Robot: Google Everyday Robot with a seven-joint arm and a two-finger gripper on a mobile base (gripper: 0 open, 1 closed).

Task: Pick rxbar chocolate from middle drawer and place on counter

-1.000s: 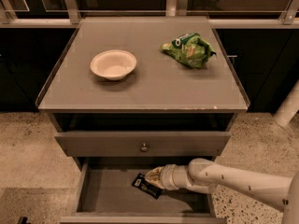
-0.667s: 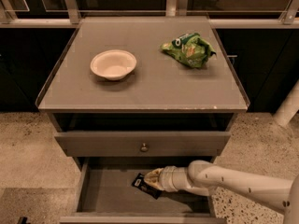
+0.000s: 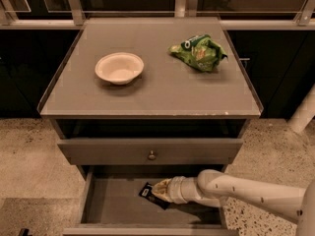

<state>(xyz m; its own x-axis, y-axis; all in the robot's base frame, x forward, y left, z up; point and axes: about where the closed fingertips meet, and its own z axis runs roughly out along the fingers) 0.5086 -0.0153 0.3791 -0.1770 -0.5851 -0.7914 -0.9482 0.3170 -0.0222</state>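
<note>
The rxbar chocolate [image 3: 147, 192], a small flat black wrapper with a white patch, lies on the grey floor of the open middle drawer [image 3: 113, 203]. My gripper [image 3: 160, 191] reaches in from the right on the white arm, low inside the drawer, with its tip over the bar's middle. The bar's right part is hidden behind the gripper. The counter [image 3: 157, 87] is the flat grey cabinet top above, with a thin raised rim.
A cream bowl [image 3: 119, 68] sits on the counter's left half. A crumpled green snack bag [image 3: 199, 51] lies at its back right. A shut drawer front with a round knob [image 3: 151, 155] is just above the open drawer. Speckled floor surrounds the cabinet.
The arm and gripper stay at the bar in the drawer. The bar lies in the same place. Nothing else has moved.
</note>
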